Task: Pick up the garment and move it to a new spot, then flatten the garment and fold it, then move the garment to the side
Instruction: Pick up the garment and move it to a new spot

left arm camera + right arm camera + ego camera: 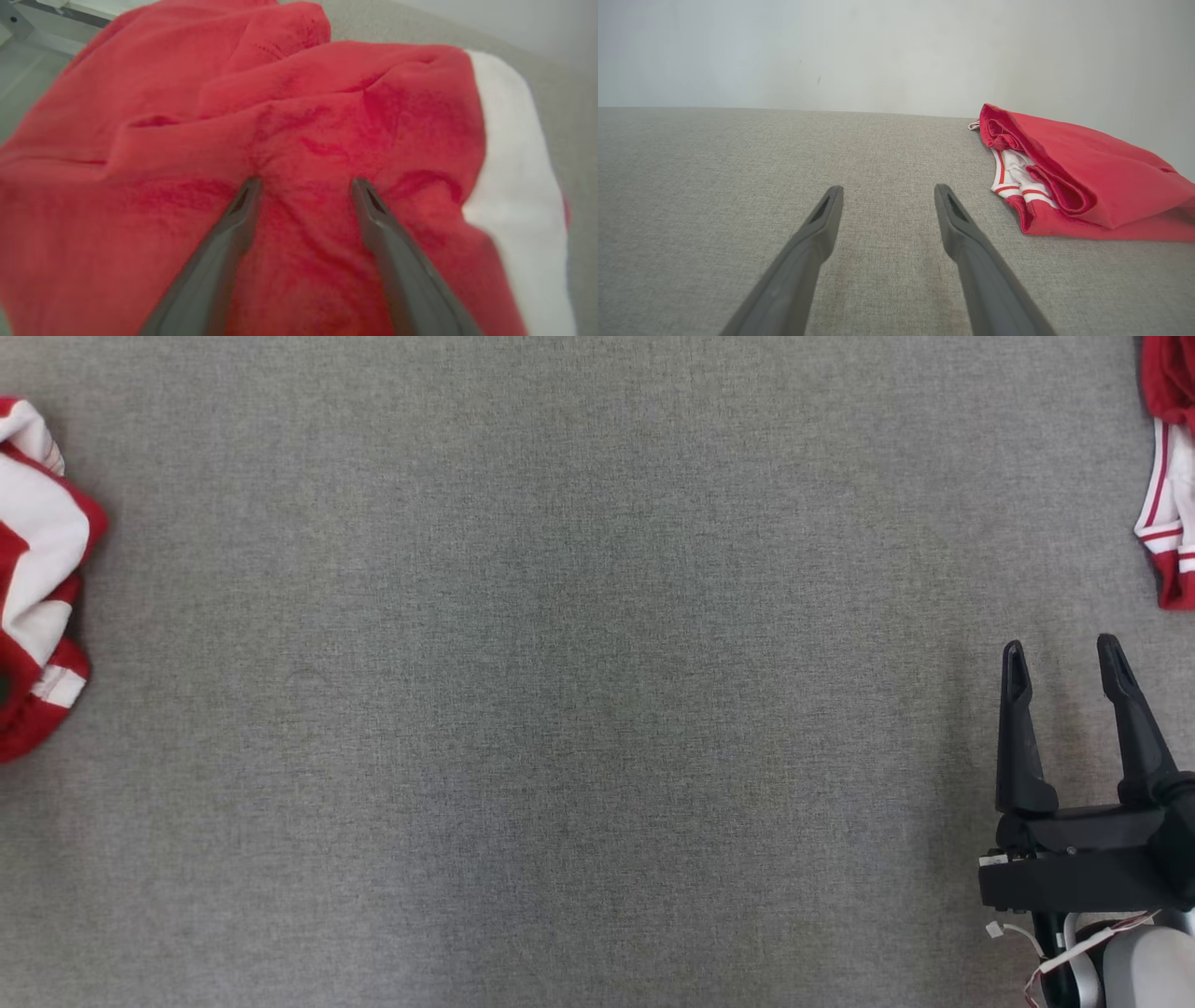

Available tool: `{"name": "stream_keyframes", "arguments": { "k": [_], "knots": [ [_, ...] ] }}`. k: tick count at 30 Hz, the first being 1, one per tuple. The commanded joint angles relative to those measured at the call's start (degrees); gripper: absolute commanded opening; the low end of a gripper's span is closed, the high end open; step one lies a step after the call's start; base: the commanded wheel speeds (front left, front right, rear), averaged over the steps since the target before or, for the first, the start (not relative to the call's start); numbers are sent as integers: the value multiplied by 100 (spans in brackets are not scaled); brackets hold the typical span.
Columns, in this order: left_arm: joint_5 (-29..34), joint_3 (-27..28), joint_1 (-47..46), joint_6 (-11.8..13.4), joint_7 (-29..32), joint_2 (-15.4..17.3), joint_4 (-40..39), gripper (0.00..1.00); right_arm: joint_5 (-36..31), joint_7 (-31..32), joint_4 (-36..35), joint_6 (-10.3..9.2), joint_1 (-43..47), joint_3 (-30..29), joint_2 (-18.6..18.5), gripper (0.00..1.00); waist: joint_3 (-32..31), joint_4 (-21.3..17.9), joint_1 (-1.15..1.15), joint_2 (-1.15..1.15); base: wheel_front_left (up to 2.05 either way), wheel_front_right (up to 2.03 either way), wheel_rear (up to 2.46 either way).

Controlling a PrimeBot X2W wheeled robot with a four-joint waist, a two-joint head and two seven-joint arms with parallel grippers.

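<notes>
Grey woven fabric surface [560, 709], flat, same texture from near to far. Plain off-white wall [808, 46] meets its far edge. Light soft and even, faint shadows. Pale frame bars [46, 14] past one edge, blurry.

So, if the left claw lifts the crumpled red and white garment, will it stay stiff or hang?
Probably floppy: the garment lies in soft folds, so it should hang from the left claw. Its fuzzy surface likely grips well rather than slipping. A pinch may catch only the top layer.
</notes>
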Motion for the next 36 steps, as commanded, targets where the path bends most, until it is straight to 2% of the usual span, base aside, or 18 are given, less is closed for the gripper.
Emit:
{"name": "stream_keyframes", "arguments": {
  "k": [1,6,7,8,9,15,24,30,36],
  "knots": [
    [-111,-96,-48,11,231,38,180,100,-29,24,-38,-1,7,-2,-27,100,-22,11,-1,-1,0,0,0],
    [-303,-291,-69,15,684,150,589,100,-37,70,-80,-1,33,49,-28,100,-78,-8,-1,-1,0,0,0],
    [-343,-310,-78,14,681,171,625,47,-34,70,-72,-1,35,63,-27,100,-91,-15,-1,-1,0,0,0],
    [-324,-318,-76,14,612,213,664,4,-32,66,-57,-1,36,80,-21,100,-111,-26,-1,-1,0,0,0],
    [-315,-337,-79,14,572,230,700,0,-27,62,-46,-1,38,88,-14,100,-125,-35,-1,-1,0,0,0],
    [-218,-497,-159,10,-202,351,686,0,91,-81,135,-1,92,110,54,100,-405,-62,-1,-1,0,0,0],
    [-17,-864,-493,10,-1027,584,55,0,289,-285,680,-1,83,172,149,100,-1012,-100,-1,-1,0,0,0],
    [152,-1094,-751,18,-1099,611,-557,0,428,-405,1005,-1,111,179,182,100,-1315,-235,-1,-1,0,0,0],
    [203,-1418,-978,14,-698,549,-1637,0,576,-464,1201,-1,227,181,216,100,-1538,-553,-1,-1,0,0,0]
  ]
}}
